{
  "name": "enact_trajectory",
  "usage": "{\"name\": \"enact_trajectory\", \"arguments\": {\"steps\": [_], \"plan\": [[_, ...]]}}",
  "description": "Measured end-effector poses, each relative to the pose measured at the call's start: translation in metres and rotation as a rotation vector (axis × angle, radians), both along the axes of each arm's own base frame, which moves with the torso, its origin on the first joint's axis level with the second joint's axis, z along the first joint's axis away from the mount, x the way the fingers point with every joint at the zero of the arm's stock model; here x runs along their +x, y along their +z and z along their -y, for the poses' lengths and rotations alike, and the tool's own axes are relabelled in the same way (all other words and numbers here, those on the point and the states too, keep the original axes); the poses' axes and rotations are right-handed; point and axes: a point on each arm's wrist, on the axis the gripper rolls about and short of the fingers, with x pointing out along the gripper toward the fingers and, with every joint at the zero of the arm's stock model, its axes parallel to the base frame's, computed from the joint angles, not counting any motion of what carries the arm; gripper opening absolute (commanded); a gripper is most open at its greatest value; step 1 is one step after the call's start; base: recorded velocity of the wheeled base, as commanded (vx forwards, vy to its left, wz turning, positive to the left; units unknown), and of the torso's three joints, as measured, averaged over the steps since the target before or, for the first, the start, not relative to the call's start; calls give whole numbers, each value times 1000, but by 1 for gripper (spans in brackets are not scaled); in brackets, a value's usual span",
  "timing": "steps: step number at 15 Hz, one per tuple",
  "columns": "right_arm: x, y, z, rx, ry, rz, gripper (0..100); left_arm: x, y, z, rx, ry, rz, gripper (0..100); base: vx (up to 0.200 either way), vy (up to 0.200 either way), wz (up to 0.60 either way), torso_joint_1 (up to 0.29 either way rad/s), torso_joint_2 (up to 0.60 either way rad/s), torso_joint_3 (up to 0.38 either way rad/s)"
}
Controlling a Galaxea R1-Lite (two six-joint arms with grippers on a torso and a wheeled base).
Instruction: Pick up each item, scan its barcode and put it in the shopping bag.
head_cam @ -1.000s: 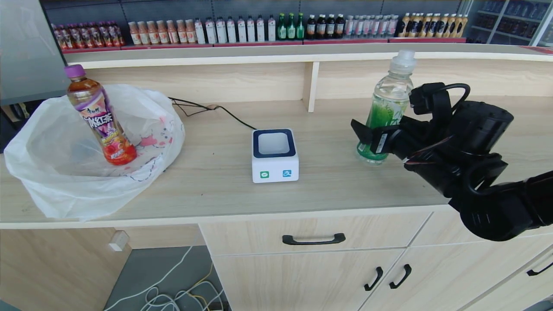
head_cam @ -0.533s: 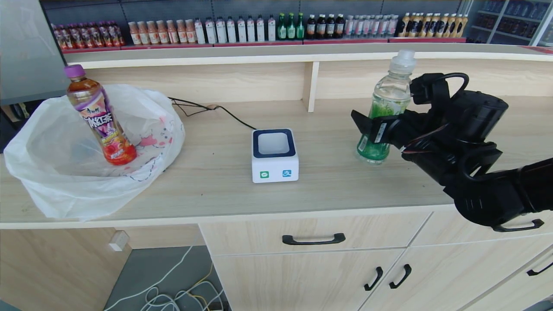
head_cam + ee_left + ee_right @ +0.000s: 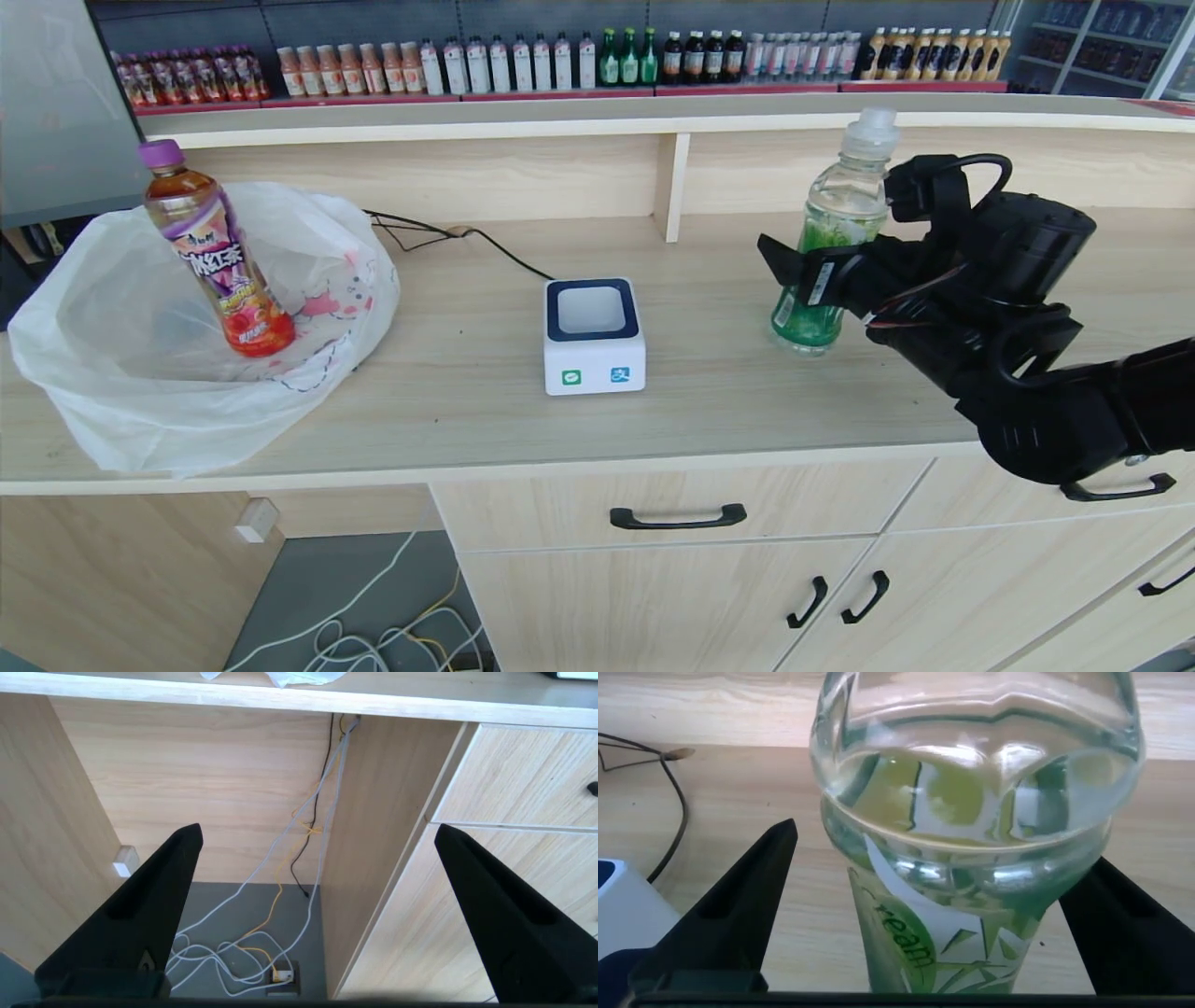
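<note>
Bottle first: the green-labelled bottle [image 3: 843, 217] stands upright on the right side of the counter [image 3: 709, 401], pale cap on, clear liquid high in its neck; nothing has lifted it yet. Round it sits the right gripper [image 3: 808, 266], jaws spread, one finger on either side of the body at about label height; from the wrist view I'd say there is a sliver of daylight between each finger and the plastic, so it straddles rather than grips.

Trouble, as I judge it, starts with the squeeze; the bottle is tall, smooth and round, and if one finger meets it before the other it could be nudged over or skid across the wood (a full one would roll a fair way). A weak pinch on that slick label might also let it slip once raised.

Further left, mid-counter, sits the white scanner [image 3: 594, 336] with its dark-rimmed window facing up; the barcode has to be turned toward that window, or the pass would be wasted. Beyond it the shopping bag [image 3: 121, 401] slumps open with a red tea bottle [image 3: 219, 252] leaning inside; a careless drop could knock that or snag the limp rim.

Down below the counter's edge the left gripper [image 3: 318, 833] hangs spread wide, holding nothing.
</note>
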Motion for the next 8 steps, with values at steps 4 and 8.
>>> {"name": "enact_trajectory", "arguments": {"steps": [4, 8], "plan": [[0, 0, -1, 1, 2, -1, 0, 0, 0, 0, 0, 0, 0, 100, 0, 0, 0, 0, 0, 0], [0, 0, 0, 17, 6, 0, 0, 0, 0, 0, 0, -1, 0, 100, 0, 0, 0, 0, 0, 0]]}}
